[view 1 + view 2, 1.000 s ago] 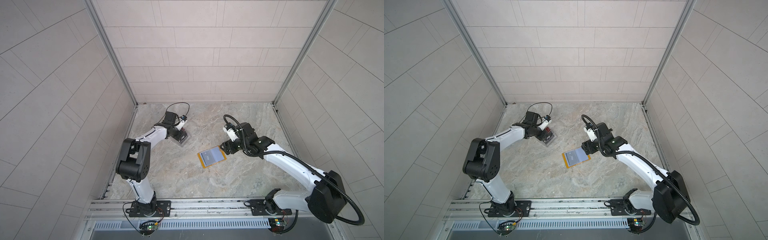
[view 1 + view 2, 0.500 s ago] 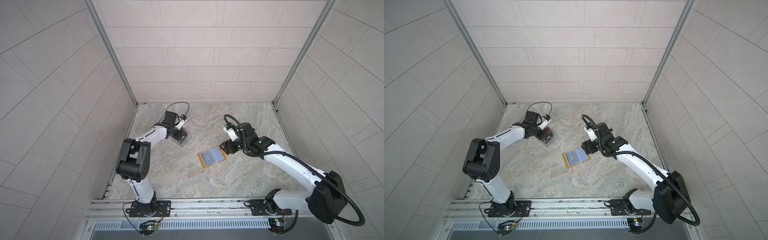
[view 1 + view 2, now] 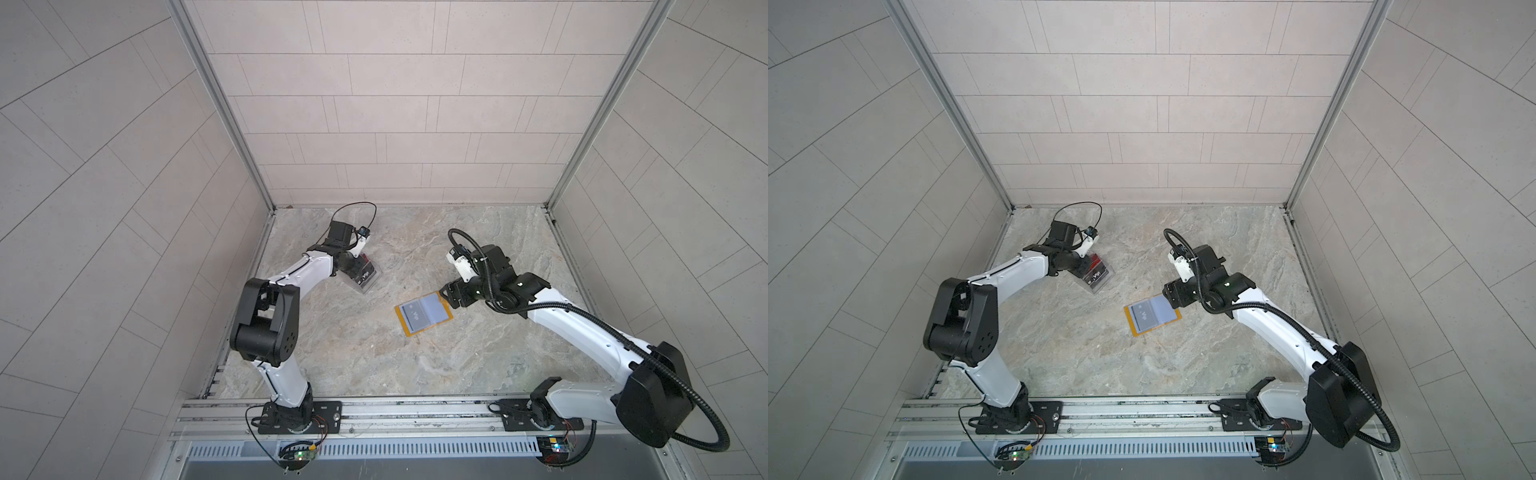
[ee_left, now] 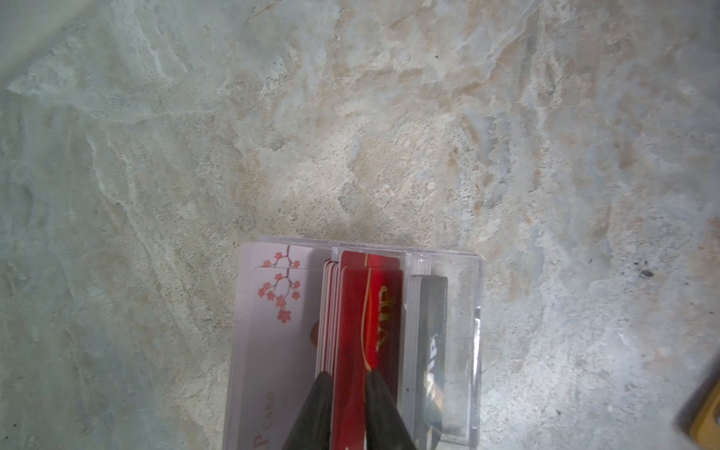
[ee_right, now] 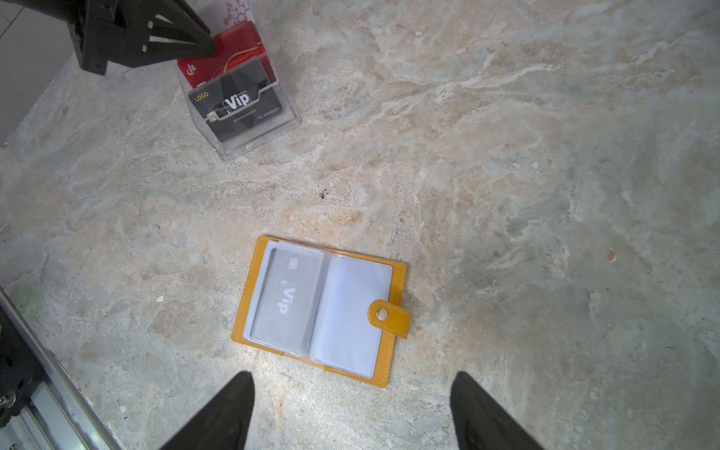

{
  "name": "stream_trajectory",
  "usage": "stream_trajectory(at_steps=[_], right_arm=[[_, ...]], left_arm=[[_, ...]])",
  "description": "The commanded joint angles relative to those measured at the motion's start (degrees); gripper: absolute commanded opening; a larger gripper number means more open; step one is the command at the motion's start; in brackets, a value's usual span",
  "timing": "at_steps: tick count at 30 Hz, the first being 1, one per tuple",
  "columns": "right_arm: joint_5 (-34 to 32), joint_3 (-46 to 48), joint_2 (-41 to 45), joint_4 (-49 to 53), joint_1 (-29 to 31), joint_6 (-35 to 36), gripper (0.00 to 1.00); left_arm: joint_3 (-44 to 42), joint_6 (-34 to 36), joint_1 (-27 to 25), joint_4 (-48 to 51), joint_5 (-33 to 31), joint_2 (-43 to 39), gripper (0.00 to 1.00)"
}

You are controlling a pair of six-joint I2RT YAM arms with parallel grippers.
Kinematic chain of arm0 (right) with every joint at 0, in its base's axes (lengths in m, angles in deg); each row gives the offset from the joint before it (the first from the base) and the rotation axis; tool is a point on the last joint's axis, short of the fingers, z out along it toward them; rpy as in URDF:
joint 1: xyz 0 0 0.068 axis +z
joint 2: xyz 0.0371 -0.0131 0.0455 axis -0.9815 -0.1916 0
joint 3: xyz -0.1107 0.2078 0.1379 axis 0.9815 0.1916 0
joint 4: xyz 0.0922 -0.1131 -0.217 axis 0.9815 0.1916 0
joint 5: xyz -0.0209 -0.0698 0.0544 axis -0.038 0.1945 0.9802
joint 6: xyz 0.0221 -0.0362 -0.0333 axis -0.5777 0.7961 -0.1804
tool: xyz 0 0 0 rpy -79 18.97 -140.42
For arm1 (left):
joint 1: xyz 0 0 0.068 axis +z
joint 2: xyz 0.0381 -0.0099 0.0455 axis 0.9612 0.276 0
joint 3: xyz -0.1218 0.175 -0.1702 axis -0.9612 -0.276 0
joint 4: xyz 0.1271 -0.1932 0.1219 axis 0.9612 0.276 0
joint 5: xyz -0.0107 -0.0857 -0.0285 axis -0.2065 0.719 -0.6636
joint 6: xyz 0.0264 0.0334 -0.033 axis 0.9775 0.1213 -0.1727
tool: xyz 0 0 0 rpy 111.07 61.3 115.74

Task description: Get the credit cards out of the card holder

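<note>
Lying open on a marbled, stone-look table, a mustard-yellow card holder sits just ahead of the wide-spread right jaws.

In both top views the card holder lies near the table's middle. It is a stitched, leather-look booklet with frosted bluish plastic sleeves and a snap tab bearing a metal stud. One sleeve shows a grey card printed "Vip"; the facing sleeve looks blank. Well apart stands a clear plastic box with stepped slots. It holds a black card reading "LOGO" and "Vip", a glossy red card with gold "VIP" lettering, and a white card with pink blossom sprigs and part of "CARD". The left jaws stand narrow, dark tips either side of the red card; whether they pinch it cannot be told.
</note>
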Motion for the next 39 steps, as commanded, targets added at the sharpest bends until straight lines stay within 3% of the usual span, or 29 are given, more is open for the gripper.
stream_trajectory(at_steps=[1, 15, 27, 33, 39], right_arm=[[0.0, -0.2, -0.6, -0.5, -0.3, -0.4, 0.82], [1.1, 0.5, -1.2, -0.1, -0.2, -0.7, 0.81], [0.9, 1.4, -2.8, -0.7, 0.7, -1.2, 0.81], [-0.8, 1.8, -3.9, -1.0, 3.1, -1.5, 0.80], [-1.3, 2.2, -5.2, -2.5, 4.9, -2.5, 0.79]], left_arm=[[1.4, -1.2, 0.4, 0.0, -2.1, -2.3, 0.22], [-2.2, -5.6, -1.0, -1.1, 1.3, -12.2, 0.33], [-13.8, -12.7, -8.8, -3.7, 4.2, -22.9, 0.45], [-20.2, -18.1, -13.5, -6.8, 6.5, -25.6, 0.44], [-24.0, -22.4, -18.9, -11.2, 8.7, -23.8, 0.35]])
